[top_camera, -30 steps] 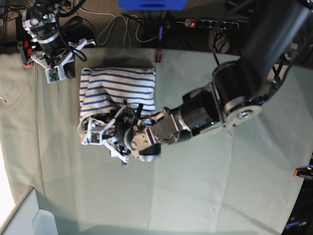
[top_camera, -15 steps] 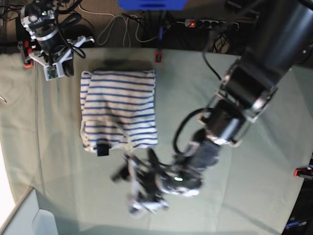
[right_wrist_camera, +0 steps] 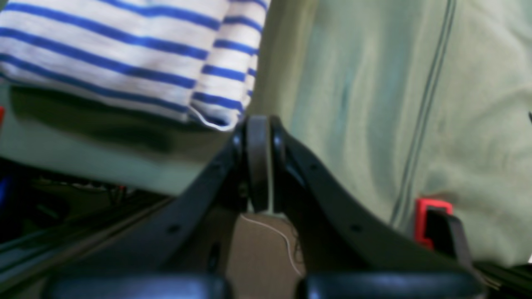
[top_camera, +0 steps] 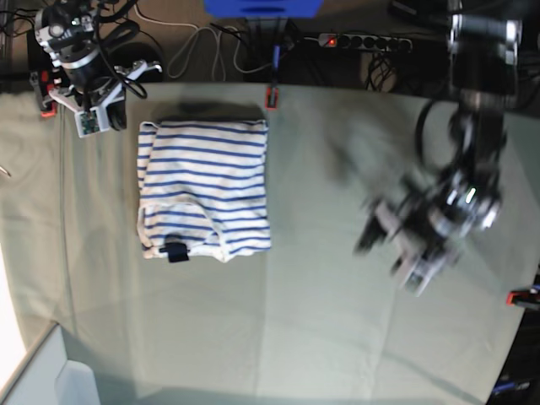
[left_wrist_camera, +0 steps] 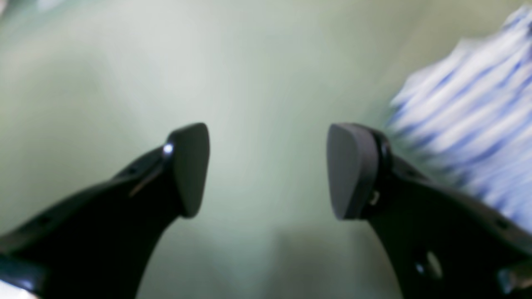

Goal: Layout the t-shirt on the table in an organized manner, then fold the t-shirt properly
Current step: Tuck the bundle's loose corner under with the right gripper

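We take the soft white t-shirt with thin blue stripes as our landmark: it lies folded into a compact rectangle on the pale grey-green cloth table, towards the table's far edge, with its small dark neck tag showing at the near edge of the bundle.

What has changed within the last second is the left arm. 1 second ago the left gripper sat right on the near edge of the t-shirt, by the tag; half a second ago it was already off the cloth, just near-side of the bundle; now it hangs well apart from the t-shirt, out over bare table. In the left wrist view its jaws stand wide apart with only table cloth between them, and the striped fabric shows blurred at the picture's edge. It holds nothing.

The right gripper has barely shifted: it sits just beyond the t-shirt's far corner, near the small red-orange clip, jaws pressed together on nothing.

We judge that the last fold has been released and the left arm is retreating. With both grippers empty and the bundle squared, the fold looks essentially complete.
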Tool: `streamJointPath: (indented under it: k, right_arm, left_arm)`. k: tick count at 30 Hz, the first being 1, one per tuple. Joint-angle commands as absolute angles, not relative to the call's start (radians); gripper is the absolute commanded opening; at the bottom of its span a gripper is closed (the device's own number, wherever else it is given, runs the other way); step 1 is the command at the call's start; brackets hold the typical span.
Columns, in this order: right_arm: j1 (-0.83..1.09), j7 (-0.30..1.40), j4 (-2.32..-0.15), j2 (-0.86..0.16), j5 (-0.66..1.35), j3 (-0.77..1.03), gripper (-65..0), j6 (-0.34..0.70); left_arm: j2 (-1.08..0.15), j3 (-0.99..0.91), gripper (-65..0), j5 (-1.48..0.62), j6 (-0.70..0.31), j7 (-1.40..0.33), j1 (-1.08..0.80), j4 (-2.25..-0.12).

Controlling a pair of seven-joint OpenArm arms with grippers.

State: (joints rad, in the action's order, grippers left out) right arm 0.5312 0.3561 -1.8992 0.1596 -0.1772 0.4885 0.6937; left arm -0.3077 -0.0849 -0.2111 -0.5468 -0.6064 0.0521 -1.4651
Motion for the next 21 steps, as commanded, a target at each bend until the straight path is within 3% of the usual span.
streamJointPath:
  k: [1,7,11,21]
  right_arm:
    - [0.533,0.334,-1.917,0.157,-0.163,0.492,-65.0,0.698]
    - [0.426,0.335,-1.92,0.157,-0.163,0.486,-65.0,0.698]
    - [0.314,0.34,-1.913,0.157,-0.165,0.483,-65.0,0.698]
    - [0.102,0.34,-1.719,0.099,-0.166,0.315,-65.0,0.698]
  left_arm:
    - [-0.311,-0.154,-21.9,-0.242,-0.555,-0.581,0.015,-1.529]
    - [-0.226,-0.582,-21.9,-0.242,-0.558,-0.59,-0.266,-1.689]
    - [-0.186,-0.762,-21.9,-0.242,-0.559,-0.59,-0.354,-1.71]
    - [-0.128,-0.908,-21.9,-0.242,-0.561,-0.59,-0.483,-1.636]
